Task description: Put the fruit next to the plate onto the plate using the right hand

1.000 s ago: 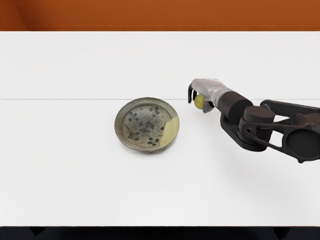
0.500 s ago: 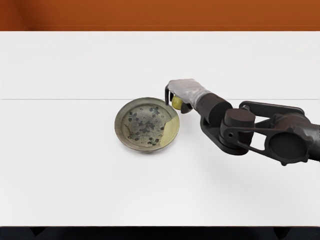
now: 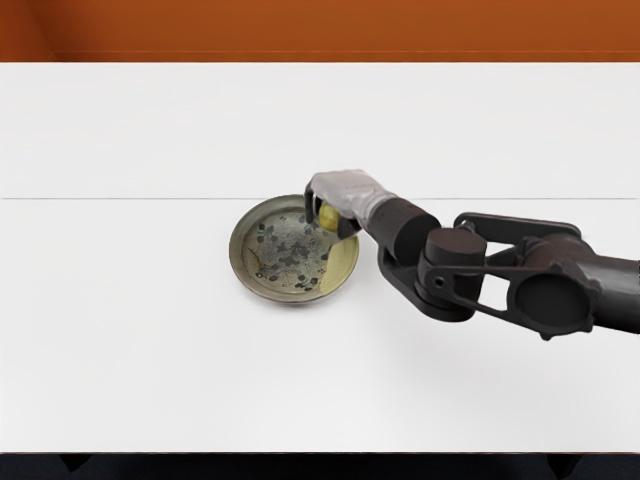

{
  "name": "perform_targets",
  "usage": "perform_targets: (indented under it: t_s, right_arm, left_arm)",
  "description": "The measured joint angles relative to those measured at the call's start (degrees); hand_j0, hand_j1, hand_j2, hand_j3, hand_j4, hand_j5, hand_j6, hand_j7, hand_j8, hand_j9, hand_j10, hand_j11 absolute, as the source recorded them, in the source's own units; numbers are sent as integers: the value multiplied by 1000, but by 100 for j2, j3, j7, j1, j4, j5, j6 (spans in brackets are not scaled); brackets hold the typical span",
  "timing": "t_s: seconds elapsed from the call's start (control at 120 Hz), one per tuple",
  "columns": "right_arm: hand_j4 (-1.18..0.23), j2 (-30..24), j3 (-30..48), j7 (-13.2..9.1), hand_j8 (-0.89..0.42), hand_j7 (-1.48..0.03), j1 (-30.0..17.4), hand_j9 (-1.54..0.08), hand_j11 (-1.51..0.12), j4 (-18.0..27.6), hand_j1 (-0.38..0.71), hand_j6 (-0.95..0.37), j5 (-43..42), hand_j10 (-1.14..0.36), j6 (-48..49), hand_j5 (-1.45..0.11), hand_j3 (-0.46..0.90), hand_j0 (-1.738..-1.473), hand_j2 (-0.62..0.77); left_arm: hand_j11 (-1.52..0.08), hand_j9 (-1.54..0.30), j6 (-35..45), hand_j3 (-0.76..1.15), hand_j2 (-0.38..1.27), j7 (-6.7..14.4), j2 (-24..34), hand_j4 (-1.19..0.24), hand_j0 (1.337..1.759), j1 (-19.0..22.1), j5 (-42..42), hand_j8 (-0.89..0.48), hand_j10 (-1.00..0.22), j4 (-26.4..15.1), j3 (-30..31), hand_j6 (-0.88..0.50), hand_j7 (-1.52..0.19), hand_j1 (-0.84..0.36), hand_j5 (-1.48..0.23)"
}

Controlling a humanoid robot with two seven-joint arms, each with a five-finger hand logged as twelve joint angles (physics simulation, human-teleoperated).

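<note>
Right robot hand (image 3: 345, 196) grips one yellow fruit (image 3: 328, 216) over the right edge of one plate (image 3: 262, 276).

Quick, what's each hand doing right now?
Right hand: closed on the yellow fruit, over the right edge of the plate.
Left hand: not in view.

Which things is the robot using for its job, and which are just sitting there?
For the job: small round yellow-green fruit, held in the right hand; round olive speckled ceramic plate.
Just there: flat white table; orange back wall.
</note>
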Motion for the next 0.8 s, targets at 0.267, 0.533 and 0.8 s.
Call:
perform_targets:
  t_s: [0.267,0.533,0.8]
  right_arm:
    - [-690,127,-62,1,-398,-898,-90,-904,-912,-19,309,-473,2,-550,5,-902,0,-1652,178]
    - [-668,179,-63,1,-398,-871,-122,-877,-886,-59,299,-469,6,-551,4,-875,0,-1652,137]
    - [-361,323,-30,-1,-288,-469,-139,-471,-473,-326,40,-308,22,-329,-8,-470,0,-1656,1]
  left_arm:
    - [-26,-26,0,0,4,0,0,-21,1658,0,0,-21,-21,0,1,-21,-26,325,-26]
    - [-26,-26,0,0,4,0,0,-21,1658,0,0,-21,-21,0,1,-21,-26,325,-26]
    - [-26,-26,0,0,4,0,0,-21,1658,0,0,-21,-21,0,-1,-21,-26,325,-27]
